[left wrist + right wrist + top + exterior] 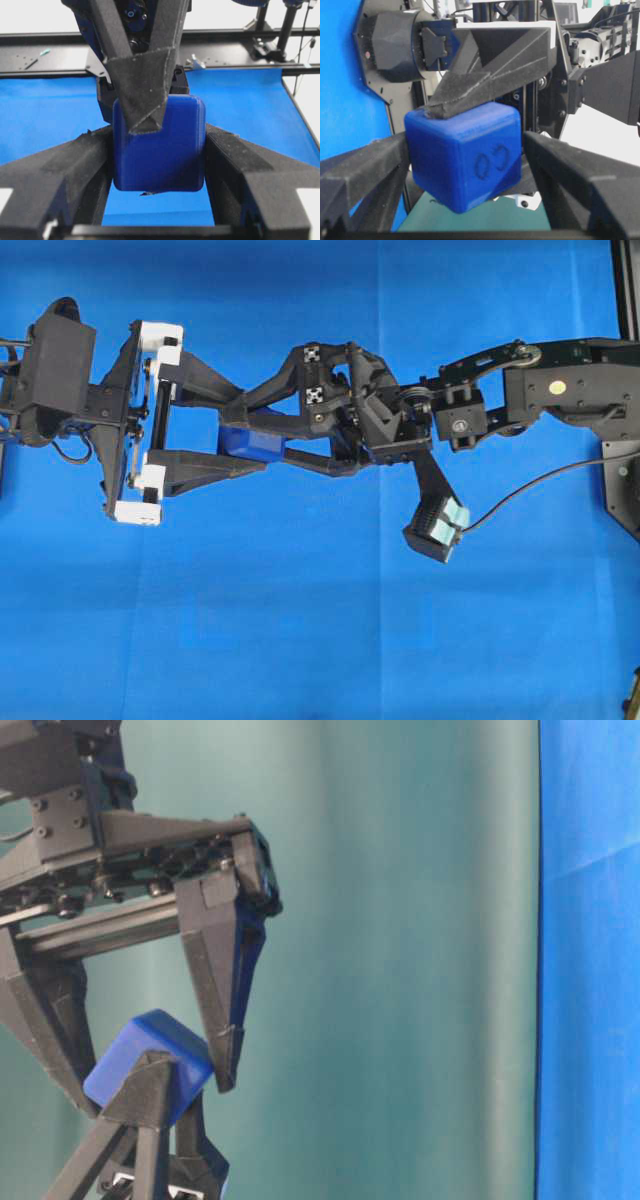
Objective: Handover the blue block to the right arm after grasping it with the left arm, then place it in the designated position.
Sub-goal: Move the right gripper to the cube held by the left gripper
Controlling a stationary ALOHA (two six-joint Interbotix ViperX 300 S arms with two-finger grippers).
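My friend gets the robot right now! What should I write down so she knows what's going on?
Left gripper: shut on the small dark navy-blue cube with rounded edges, holding it up off the bright blue cloth.
Right gripper: open, its black fingers on either side of the cube with gaps showing, not squeezing yet.
Done: the left arm has picked up the cube and brought it to the middle, and the right arm has come to meet it.
Left: close the right gripper on the cube, open the left one, then set the cube in its designated spot, which none of the views shows.
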